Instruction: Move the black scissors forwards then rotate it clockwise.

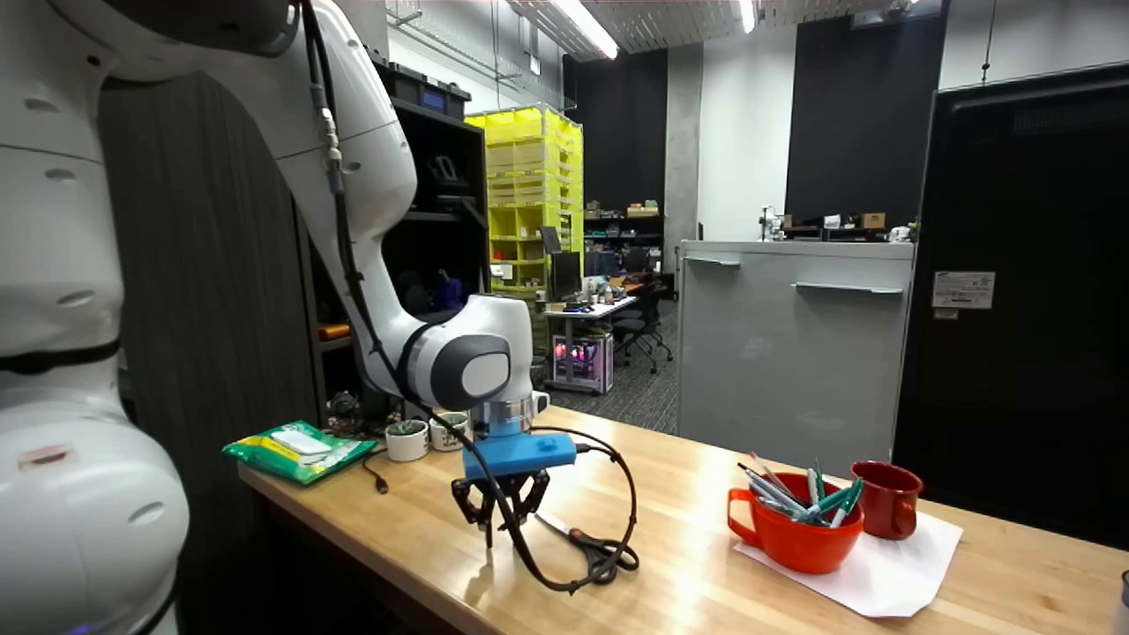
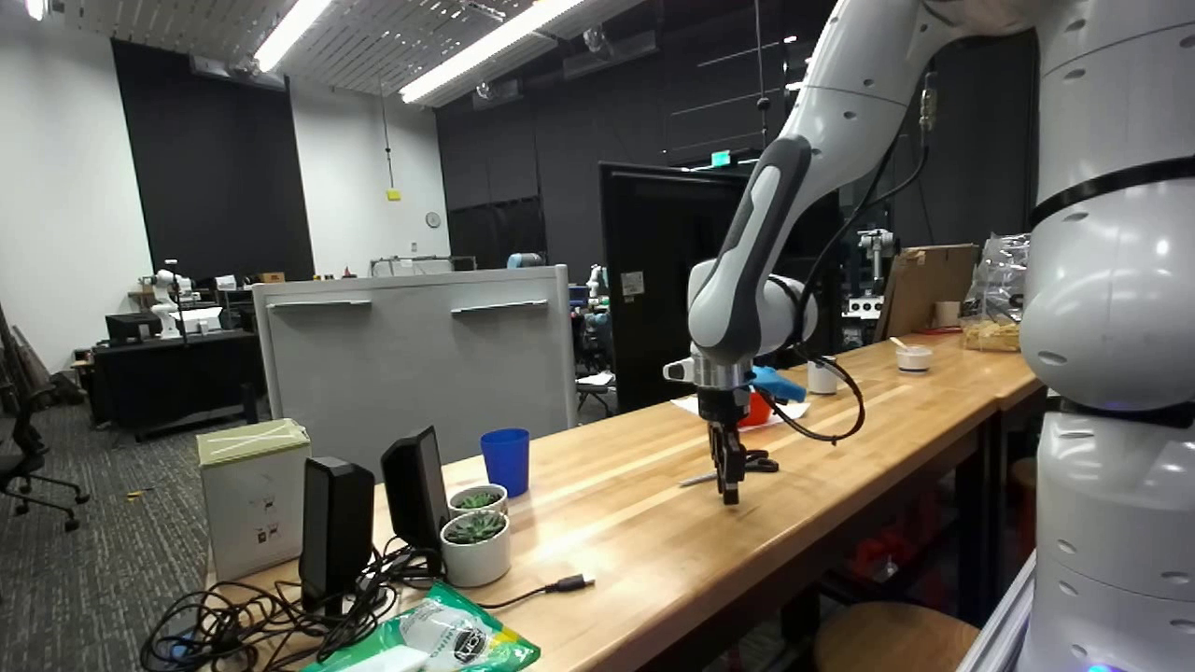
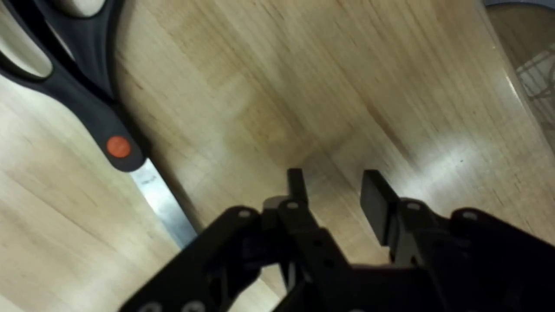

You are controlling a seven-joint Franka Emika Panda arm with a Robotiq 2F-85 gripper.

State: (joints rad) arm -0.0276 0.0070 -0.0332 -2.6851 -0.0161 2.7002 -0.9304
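Note:
The black scissors (image 3: 86, 104) lie flat on the wooden table, with black looped handles, an orange pivot and thin grey blades. In the wrist view they are at the upper left, with the handle ends cut off and the blade tip hidden behind my gripper (image 3: 333, 173). The scissors also show in both exterior views (image 1: 598, 551) (image 2: 764, 462); the gripper's cable crosses in front of the handles in an exterior view. My gripper points down beside the blades (image 1: 502, 533) (image 2: 728, 485). Its fingers are apart, with nothing between them, and do not touch the scissors.
A red bowl (image 1: 798, 540) with pens and teal-handled tools and a dark red mug (image 1: 889, 498) stand on white paper (image 1: 908, 578). Potted plants (image 2: 476, 551), a blue cup (image 2: 505, 462), speakers (image 2: 336, 532) and a green packet (image 1: 300, 451) are at the other end. The table edge (image 3: 509, 82) is near.

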